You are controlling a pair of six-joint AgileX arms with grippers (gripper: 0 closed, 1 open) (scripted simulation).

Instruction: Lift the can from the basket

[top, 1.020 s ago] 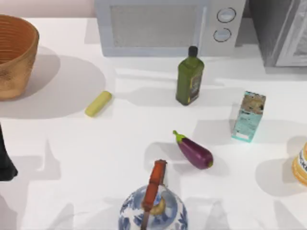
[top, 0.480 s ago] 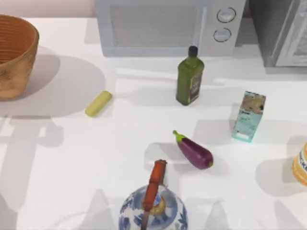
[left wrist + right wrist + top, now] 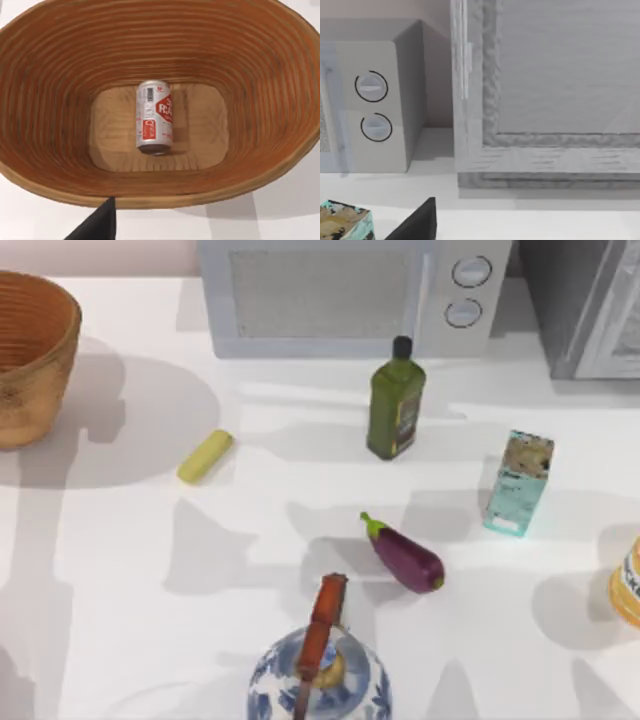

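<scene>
The basket (image 3: 30,350), a round orange-tan wicker bowl, stands at the table's far left corner. In the left wrist view I look straight down into the basket (image 3: 260,65). On its flat floor the can (image 3: 154,117) lies on its side, red-and-white label up. A dark part of my left gripper (image 3: 97,225) pokes in just outside the basket's rim, well above the can. My right gripper (image 3: 417,222) shows as a dark tip near the teal box (image 3: 342,222), facing the microwave (image 3: 375,100).
On the table are a yellow-green cylinder (image 3: 205,457), an oil bottle (image 3: 395,400), an eggplant (image 3: 405,555), a teal box (image 3: 518,483), a blue-and-white teapot (image 3: 318,675) and an orange jar (image 3: 628,585). The microwave (image 3: 340,295) lines the back edge.
The dark left arm that stood at the top view's left edge a second ago has left that view. Arm shadows have shifted across the table toward the basket.
</scene>
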